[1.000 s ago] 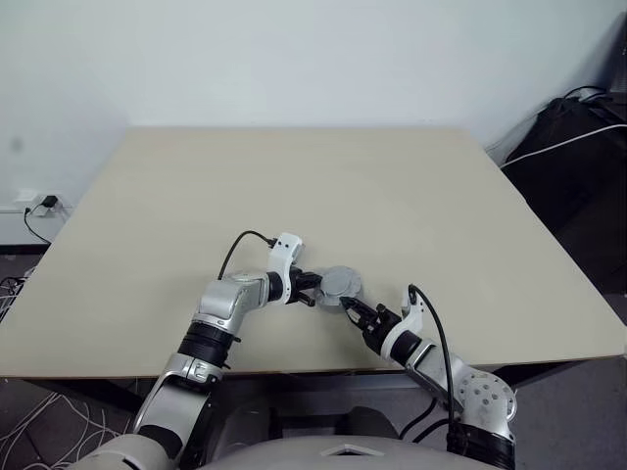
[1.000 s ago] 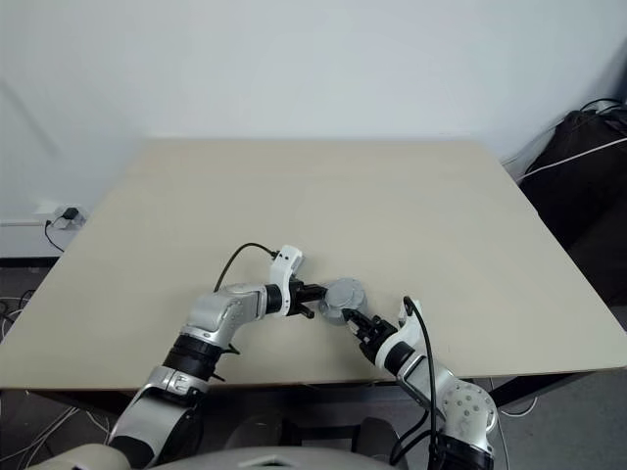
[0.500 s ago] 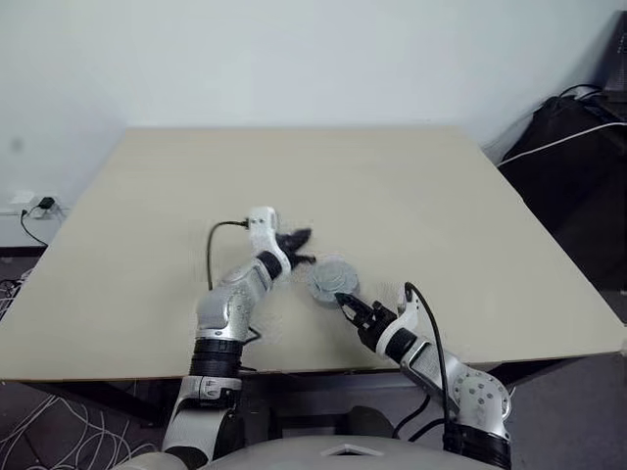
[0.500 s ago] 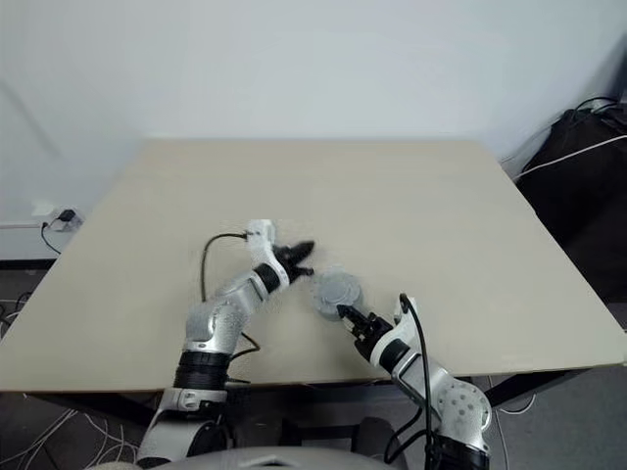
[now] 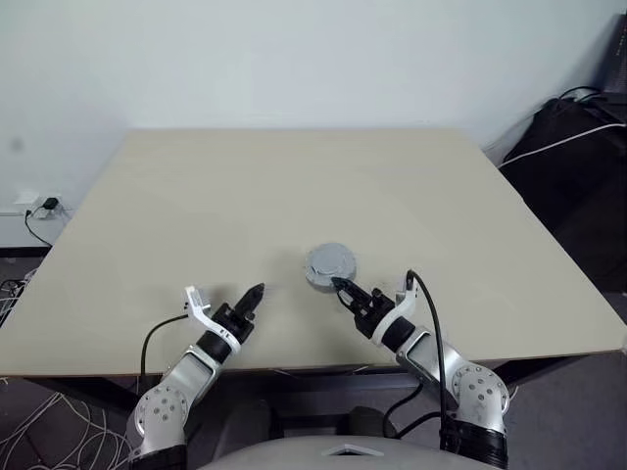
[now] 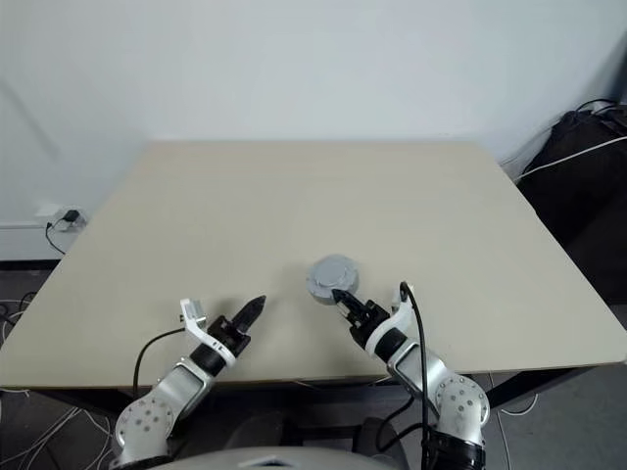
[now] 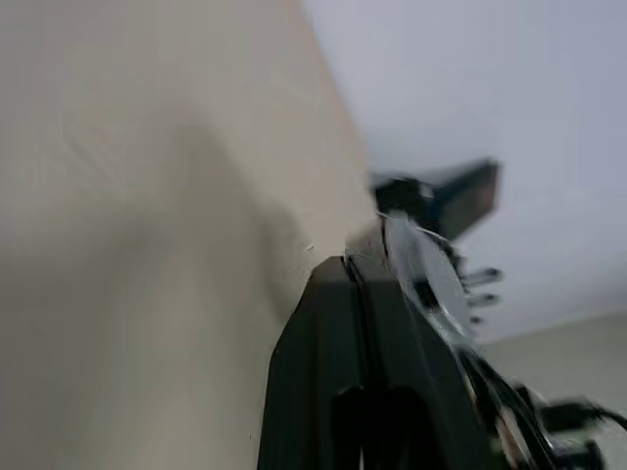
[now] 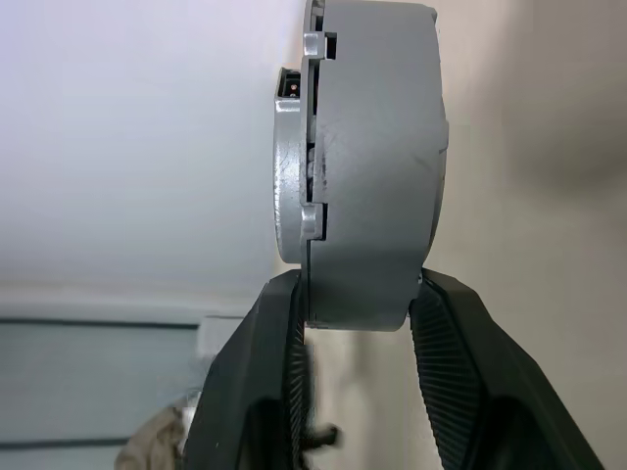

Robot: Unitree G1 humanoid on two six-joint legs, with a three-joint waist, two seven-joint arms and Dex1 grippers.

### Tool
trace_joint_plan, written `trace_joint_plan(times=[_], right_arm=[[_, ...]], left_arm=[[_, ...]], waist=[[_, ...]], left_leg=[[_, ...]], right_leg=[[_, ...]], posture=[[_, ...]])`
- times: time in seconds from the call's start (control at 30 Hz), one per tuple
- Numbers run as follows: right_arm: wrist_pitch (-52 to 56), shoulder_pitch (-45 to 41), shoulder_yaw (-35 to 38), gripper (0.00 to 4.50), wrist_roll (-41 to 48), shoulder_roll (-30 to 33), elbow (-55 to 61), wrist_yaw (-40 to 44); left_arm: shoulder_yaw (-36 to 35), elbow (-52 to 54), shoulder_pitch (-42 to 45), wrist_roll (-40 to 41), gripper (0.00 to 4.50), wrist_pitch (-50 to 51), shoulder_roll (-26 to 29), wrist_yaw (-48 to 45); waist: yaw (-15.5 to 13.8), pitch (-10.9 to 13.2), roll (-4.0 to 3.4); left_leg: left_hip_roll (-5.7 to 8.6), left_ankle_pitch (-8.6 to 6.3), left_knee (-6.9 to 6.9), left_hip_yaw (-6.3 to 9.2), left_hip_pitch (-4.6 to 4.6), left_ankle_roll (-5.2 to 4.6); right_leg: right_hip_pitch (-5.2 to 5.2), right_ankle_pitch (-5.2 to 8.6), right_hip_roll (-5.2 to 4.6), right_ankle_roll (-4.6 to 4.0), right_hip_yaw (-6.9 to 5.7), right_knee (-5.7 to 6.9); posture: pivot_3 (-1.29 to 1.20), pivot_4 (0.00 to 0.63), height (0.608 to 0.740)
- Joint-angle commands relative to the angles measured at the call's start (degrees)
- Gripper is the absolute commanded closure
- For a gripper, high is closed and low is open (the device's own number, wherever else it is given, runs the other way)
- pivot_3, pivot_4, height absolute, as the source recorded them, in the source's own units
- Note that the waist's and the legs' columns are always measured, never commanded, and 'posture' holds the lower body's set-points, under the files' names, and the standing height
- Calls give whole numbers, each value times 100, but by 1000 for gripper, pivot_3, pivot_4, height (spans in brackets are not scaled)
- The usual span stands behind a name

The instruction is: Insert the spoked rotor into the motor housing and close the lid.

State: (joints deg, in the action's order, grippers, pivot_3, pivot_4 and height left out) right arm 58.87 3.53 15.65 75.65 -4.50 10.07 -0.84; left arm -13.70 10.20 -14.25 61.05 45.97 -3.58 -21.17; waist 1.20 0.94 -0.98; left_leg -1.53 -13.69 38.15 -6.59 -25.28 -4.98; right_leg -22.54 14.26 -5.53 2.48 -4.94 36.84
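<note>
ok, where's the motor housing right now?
In the head views, the closed motor housing sits near the table's front middle, clamped at its near edge by the right gripper; the left gripper is apart.

Showing a pale beige table (image 5: 294, 186) with a plain matte top, taking up most of the view and backing close to a bare white wall (image 5: 294, 59). Lying evenly lit, with soft daylight and faint shadows. Sitting low on the wall at the left, a white power socket (image 5: 39, 205) with a dark plug and cable (image 5: 32, 227) trailing down. Resting at the far right, a black bag (image 5: 578, 147) with a white cord (image 5: 563, 145) crossing it. Spreading beneath the left edge, a tangle of pale cables (image 5: 49, 431) over a grey floor (image 5: 588, 411).
</note>
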Motion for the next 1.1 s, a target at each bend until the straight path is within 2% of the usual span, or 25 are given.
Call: trace_joint_plan(times=[0.03,0.33,0.77,1.1], right_arm=[[-63,-244,-222,3211,473,-124,389,36],[-91,-274,-444,3211,609,59,363,-81],[124,-212,-790,3211,1028,336,456,-153],[149,-152,-1070,3211,1370,657,485,-272]], left_arm=[[252,228,-121,716,2931,10,-651,-169],[620,149,-151,1303,12,-327,-556,-102],[973,113,-240,1687,0,-606,-497,237],[1104,60,-144,1726,0,-856,-537,135]], waist=[[6,1,-1],[-4,0,-3],[-6,0,-2],[-23,2,0]], left_leg=[[0,0,-5,0,3,0],[-1,7,-21,-4,-1,9],[-1,5,-17,-10,-2,3],[0,5,-17,-11,-3,3]], right_leg=[[-1,-1,-1,-1,0,0],[-16,-5,14,-50,5,-2],[-18,-1,15,-44,10,-2],[-18,0,15,-44,9,-6]], posture=[[0,0,740],[0,0,740],[0,0,740],[0,0,740]])
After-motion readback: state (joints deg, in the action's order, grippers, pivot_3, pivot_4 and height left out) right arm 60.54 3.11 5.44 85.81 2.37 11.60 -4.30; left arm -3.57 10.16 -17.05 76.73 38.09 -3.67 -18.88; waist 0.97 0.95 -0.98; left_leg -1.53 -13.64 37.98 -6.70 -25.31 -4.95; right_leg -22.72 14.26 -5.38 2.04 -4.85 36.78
